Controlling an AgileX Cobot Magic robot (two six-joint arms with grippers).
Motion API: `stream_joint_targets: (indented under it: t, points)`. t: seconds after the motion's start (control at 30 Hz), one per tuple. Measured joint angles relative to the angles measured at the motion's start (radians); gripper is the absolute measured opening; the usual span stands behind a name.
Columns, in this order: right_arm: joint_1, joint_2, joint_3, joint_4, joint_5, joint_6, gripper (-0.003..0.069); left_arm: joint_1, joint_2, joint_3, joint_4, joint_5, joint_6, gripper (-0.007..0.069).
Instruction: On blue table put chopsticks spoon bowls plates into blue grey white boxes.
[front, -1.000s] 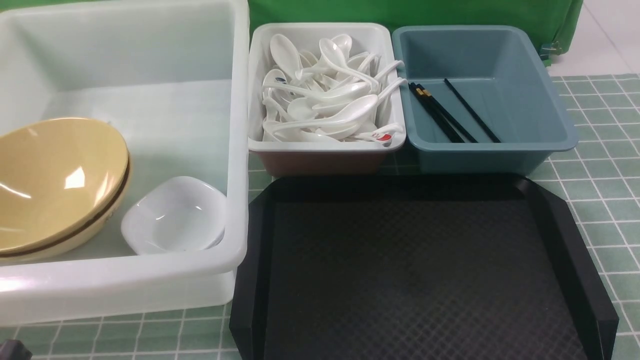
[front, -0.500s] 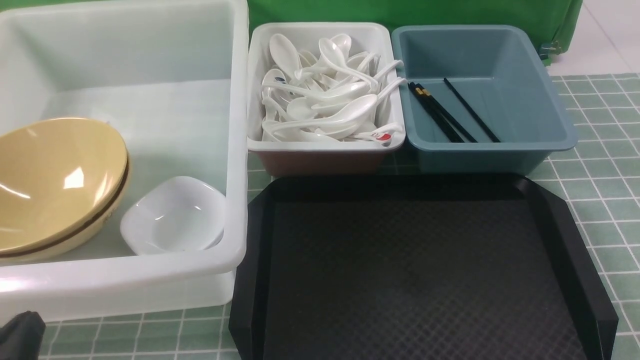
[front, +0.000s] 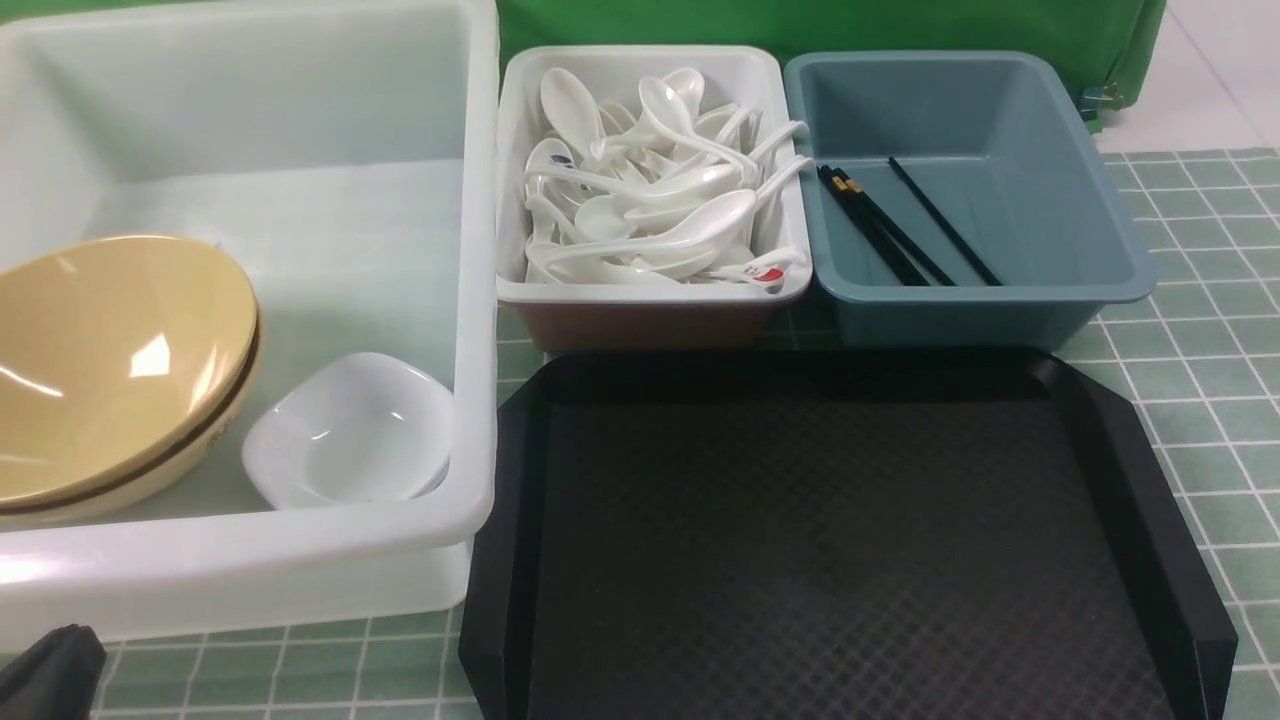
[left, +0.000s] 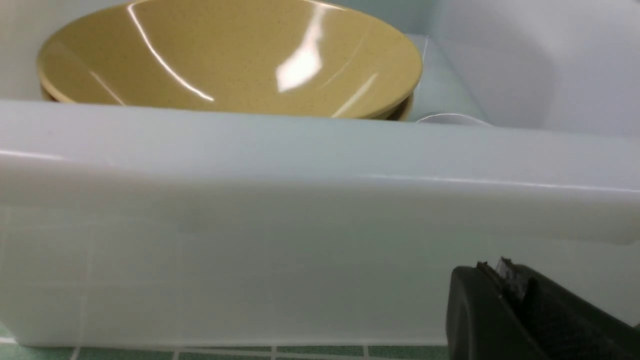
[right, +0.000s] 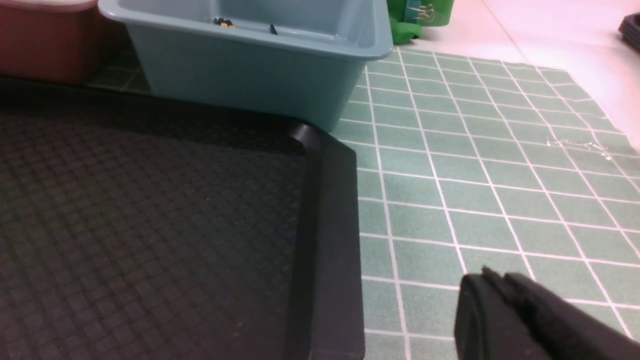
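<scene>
Stacked tan bowls (front: 110, 370) lean at the left of the large translucent white tub (front: 475, 300), with a small white plate (front: 350, 435) beside them. White spoons (front: 650, 190) fill the small white box (front: 640, 290). Black chopsticks (front: 885, 225) lie in the blue-grey box (front: 1000, 300). My left gripper (front: 50, 675) is shut and empty, over the table in front of the tub's near wall (left: 300, 240); above that wall show the bowls (left: 230, 60). My right gripper (right: 492, 275) is shut with nothing in it, over the table (right: 475, 165) to the right of the tray.
An empty black textured tray (front: 830, 540) lies in front of the two small boxes. A green cloth (front: 800, 25) hangs behind the boxes. The grid cloth's right edge (right: 600, 125) meets a pale floor.
The left gripper's dark tip has come further into the front view's bottom left corner. The dishes and boxes have not moved.
</scene>
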Motion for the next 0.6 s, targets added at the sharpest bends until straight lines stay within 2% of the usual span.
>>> stream_joint_targets:
  t: [0.6]
  points:
    - [0.0,0.0,0.0,0.0,0.0,0.0,0.0096,0.0,0.0,0.0,0.0,0.0,0.0,0.0004]
